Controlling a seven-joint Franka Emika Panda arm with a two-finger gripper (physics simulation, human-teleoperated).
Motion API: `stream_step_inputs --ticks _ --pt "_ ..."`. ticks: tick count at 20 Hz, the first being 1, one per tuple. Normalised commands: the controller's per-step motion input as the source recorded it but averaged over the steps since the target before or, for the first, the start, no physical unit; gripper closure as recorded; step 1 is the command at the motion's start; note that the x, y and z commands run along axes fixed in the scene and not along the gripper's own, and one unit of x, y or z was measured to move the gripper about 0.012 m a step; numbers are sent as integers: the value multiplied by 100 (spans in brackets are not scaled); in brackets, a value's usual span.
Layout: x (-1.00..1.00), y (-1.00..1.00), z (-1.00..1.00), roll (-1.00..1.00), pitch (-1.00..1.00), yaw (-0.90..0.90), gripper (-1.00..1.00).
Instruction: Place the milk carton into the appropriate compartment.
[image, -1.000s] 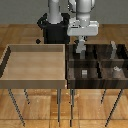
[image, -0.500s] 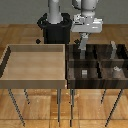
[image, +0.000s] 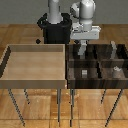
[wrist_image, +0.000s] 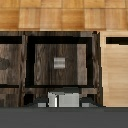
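Observation:
In the wrist view the milk carton (wrist_image: 62, 98) shows as a small pale grey-white box held between my dark fingers. My gripper (image: 81, 51) is shut on it and hangs over the back compartment of the dark wooden bin (image: 97, 61), on the side nearest the light tray. In the exterior view the carton shows below the hand. Beyond the carton, the wrist view looks into the neighbouring compartment, where a small low grey cube (wrist_image: 59, 62) lies.
A light wooden tray (image: 35, 83) stands at the exterior view's left, touching the bin. The low cube (image: 84, 73) is in the front compartment by the tray. A taller grey block (image: 114, 49) and a small pale object (image: 116, 70) occupy the right-hand compartments. The black robot base (image: 54, 30) stands behind.
My gripper has come down a little toward the bin's back compartment, still shut on the carton. Nothing else has moved.

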Motion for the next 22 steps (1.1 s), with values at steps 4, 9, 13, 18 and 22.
stream_step_inputs --ticks 4,9,13,18,22 --pt "-100 0 0 0 0 0 100" --pt "-100 0 0 0 0 0 100" --pt "0 0 -75 0 0 0 100" --pt "0 0 -100 0 0 0 100" --pt "0 0 -75 0 0 0 -100"
